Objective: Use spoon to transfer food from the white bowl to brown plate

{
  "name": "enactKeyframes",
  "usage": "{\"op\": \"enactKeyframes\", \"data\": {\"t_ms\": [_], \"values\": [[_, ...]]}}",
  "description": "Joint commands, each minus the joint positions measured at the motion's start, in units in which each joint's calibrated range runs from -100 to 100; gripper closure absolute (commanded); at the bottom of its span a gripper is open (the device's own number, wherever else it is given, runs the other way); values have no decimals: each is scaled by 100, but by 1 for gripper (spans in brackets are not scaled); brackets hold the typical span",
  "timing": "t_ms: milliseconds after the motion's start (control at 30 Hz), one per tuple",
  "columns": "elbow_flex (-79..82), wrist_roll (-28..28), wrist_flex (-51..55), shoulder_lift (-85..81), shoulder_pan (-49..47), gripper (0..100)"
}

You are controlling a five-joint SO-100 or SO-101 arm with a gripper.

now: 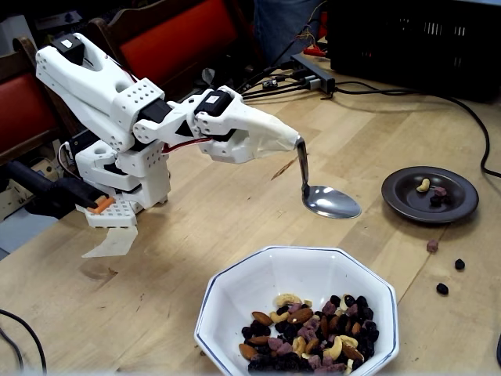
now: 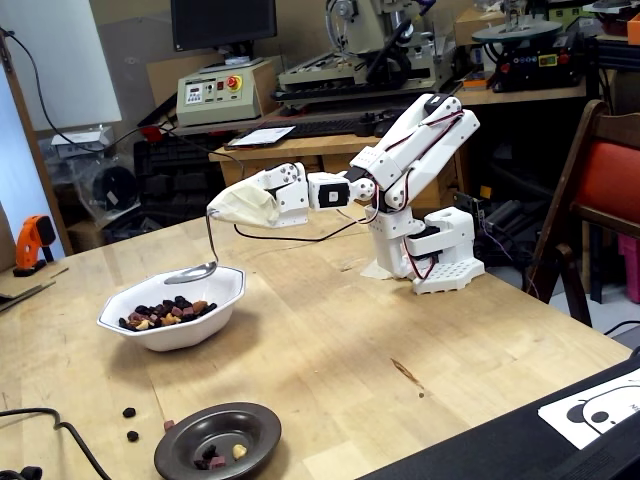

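Observation:
My gripper (image 1: 296, 141) is shut on the bent handle of the shiny spoon (image 1: 332, 202), which hangs down with its oval bowl level and empty. The spoon hovers just beyond the far rim of the white bowl (image 1: 228, 291), toward the brown plate (image 1: 401, 188). The white octagonal bowl holds the food (image 1: 309, 338), a heap of nuts, raisins and purplish pieces. The plate carries a cashew and a few dark pieces (image 1: 435, 193). In the other fixed view the gripper (image 2: 213, 210) holds the spoon (image 2: 196, 270) over the bowl (image 2: 172, 335), with the plate (image 2: 185, 452) nearer the camera.
A few spilled pieces (image 1: 444, 266) lie on the wooden table between bowl and plate. A black crate (image 1: 415, 39), power strip (image 1: 313, 72) and cables (image 1: 470, 117) sit at the back. The arm's base (image 2: 435, 250) stands near a red chair (image 2: 600, 190). A black box (image 2: 560, 430) sits by the table edge.

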Motion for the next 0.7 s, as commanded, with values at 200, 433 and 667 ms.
{"op": "enactKeyframes", "data": {"t_ms": [200, 433, 667], "values": [[25, 547, -77, -141, 1, 97], [34, 337, -77, -72, 1, 97], [34, 156, -77, -72, 1, 97]]}}
